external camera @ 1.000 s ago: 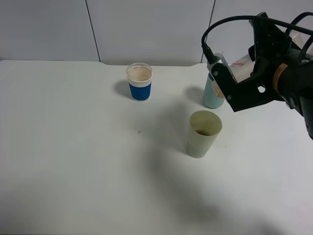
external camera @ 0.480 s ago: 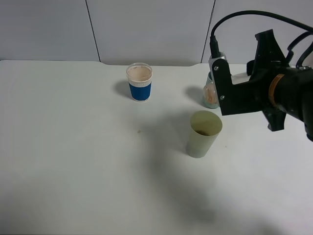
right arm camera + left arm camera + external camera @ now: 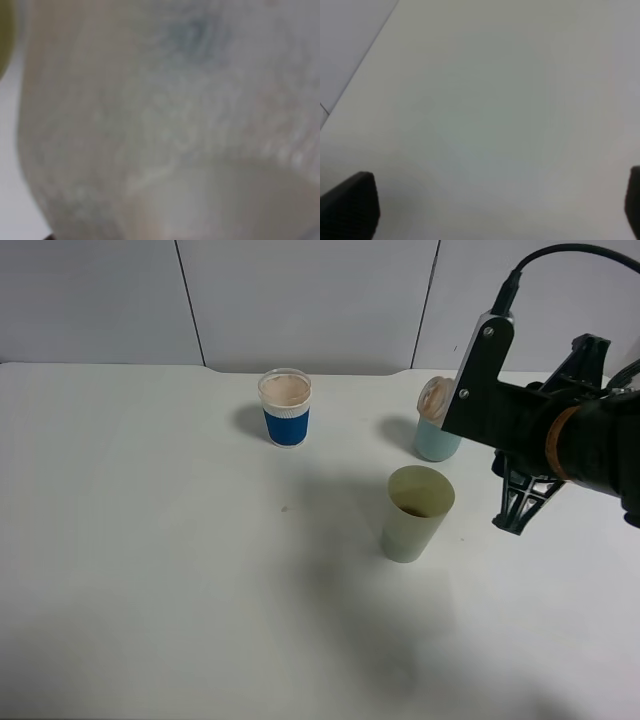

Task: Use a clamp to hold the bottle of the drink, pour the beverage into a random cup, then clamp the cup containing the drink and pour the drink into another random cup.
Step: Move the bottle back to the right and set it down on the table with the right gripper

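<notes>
White table (image 3: 150, 540) bears yellow-green cup (image 3: 413, 525) holding brown drink (image 3: 418, 510).

White table (image 3: 150, 540), blue-sleeved paper cup (image 3: 285, 410), teal tumbler (image 3: 434, 444), yellow-green tumbler (image 3: 414, 515)

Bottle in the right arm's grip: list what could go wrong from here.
1. The bottle is tipped over with its mouth right by the teal cup. Any drink left in it may drip there or onto the table.
2. Its neck looks close to that cup's rim, so a swing could topple the cup.
3. The right arm hangs near the yellow-green cup, which holds drink. A low pass might spill it.
</notes>
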Robot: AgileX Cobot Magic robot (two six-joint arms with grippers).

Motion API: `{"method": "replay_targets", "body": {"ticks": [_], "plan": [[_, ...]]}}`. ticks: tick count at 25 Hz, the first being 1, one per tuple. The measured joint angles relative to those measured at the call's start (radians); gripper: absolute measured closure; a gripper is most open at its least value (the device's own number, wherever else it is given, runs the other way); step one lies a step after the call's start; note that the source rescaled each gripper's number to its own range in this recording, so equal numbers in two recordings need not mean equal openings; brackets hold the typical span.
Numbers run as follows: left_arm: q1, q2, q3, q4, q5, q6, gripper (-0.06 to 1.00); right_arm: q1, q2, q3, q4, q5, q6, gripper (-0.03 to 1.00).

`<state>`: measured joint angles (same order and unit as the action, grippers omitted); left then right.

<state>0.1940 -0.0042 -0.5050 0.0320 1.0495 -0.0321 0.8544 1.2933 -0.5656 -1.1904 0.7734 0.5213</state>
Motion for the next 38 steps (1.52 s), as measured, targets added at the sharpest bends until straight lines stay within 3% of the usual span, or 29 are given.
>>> {"method": "replay_targets", "body": {"ticks": [4,10,14,19,25,29,38], "plan": [[0.0,0.0,0.0,0.0,0.0,0.0,-0.06,0.0,0.0,0.0,-0.004,-0.001,0.25,0.97],[0.0,0.0,0.0,0.0,0.0,0.0,-0.06,0.0,-0.041,0.0,-0.092,-0.009,0.587,0.97],[0.0,0.0,0.0,0.0,0.0,0.0,-0.06,0.0,-0.123,0.0,-0.088,-0.009,0.66,0.97],[0.0,0.0,0.0,0.0,0.0,0.0,-0.06,-0.054,-0.249,0.0,-0.006,-0.04,0.575,0.97],[0.0,0.0,0.0,0.0,0.0,0.0,-0.06,-0.14,-0.32,0.0,0.111,-0.121,0.366,0.97],[0.0,0.0,0.0,0.0,0.0,0.0,-0.06,-0.285,-0.327,0.031,0.309,-0.314,0.114,0.97],[0.0,0.0,0.0,0.0,0.0,0.0,-0.06,-0.518,-0.327,0.122,0.589,-0.559,-0.171,0.97]]}}
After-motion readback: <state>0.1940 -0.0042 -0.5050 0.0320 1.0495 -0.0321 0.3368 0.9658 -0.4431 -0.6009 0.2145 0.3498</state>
